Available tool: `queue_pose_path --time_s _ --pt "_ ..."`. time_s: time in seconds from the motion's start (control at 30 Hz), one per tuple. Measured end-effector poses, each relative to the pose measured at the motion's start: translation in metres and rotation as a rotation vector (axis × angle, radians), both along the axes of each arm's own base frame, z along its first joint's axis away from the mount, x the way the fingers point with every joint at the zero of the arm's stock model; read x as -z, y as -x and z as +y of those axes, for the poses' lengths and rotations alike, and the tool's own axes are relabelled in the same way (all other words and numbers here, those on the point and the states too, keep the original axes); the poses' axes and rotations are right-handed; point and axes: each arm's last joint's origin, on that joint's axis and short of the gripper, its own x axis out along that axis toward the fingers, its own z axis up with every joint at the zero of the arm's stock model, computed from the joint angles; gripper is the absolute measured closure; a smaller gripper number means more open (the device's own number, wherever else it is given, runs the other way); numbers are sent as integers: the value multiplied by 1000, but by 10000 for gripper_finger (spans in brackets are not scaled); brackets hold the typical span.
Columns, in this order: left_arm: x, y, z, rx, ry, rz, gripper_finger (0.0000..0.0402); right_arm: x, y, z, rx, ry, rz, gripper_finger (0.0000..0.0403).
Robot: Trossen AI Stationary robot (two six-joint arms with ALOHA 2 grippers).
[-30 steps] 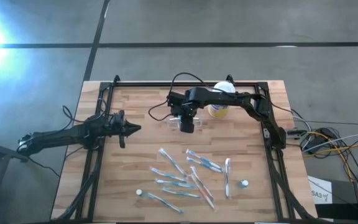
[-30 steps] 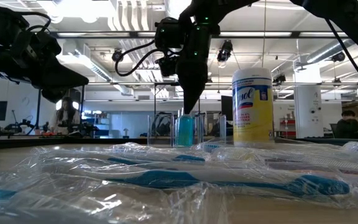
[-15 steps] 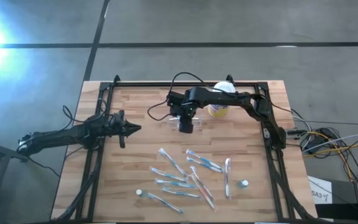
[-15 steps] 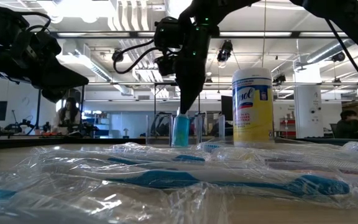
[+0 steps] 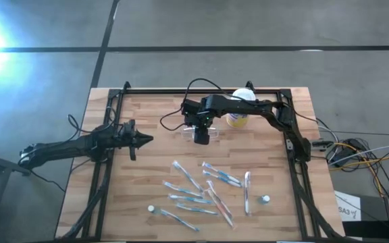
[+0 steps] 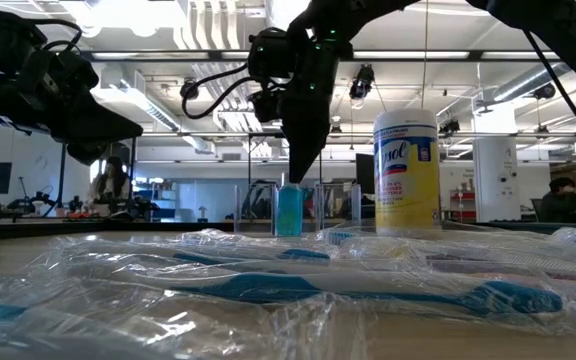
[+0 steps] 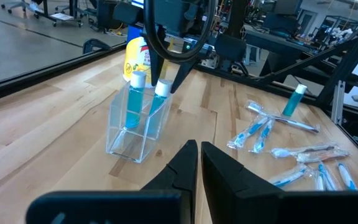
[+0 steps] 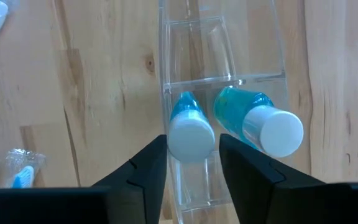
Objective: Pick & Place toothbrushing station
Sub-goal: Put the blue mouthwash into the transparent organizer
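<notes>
Low view: wrapped toothbrushes (image 6: 298,285) lie nearest on the wooden worktop (image 5: 147,182). Behind them stands the toothbrushing station (image 6: 303,208), a clear plastic holder near the worktop's far middle, with two teal white-capped tubes (image 8: 190,134) upright inside. The right tool (image 6: 294,178) points straight down over it, its fingers (image 8: 143,168) spread either side of one tube's cap, not pinching it. Just beside the holder, farther back, stands a yellow-labelled canister (image 6: 406,170). The left tool (image 5: 147,140) waits at the worktop's left side, fingers pressed together.

Overhead, table-level, two wrist cameras; all share holder (image 5: 190,132).
</notes>
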Motion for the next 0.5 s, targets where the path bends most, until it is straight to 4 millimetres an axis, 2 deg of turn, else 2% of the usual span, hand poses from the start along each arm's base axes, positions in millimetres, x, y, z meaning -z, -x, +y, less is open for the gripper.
queue_pose_path --time_s 0.27,0.5 --pt "0 0 0 0 0 0 376 -5 0 0 -3 0 2 214" --pt "0 0 0 0 0 0 376 -22 3 1 -5 -5 27 190"
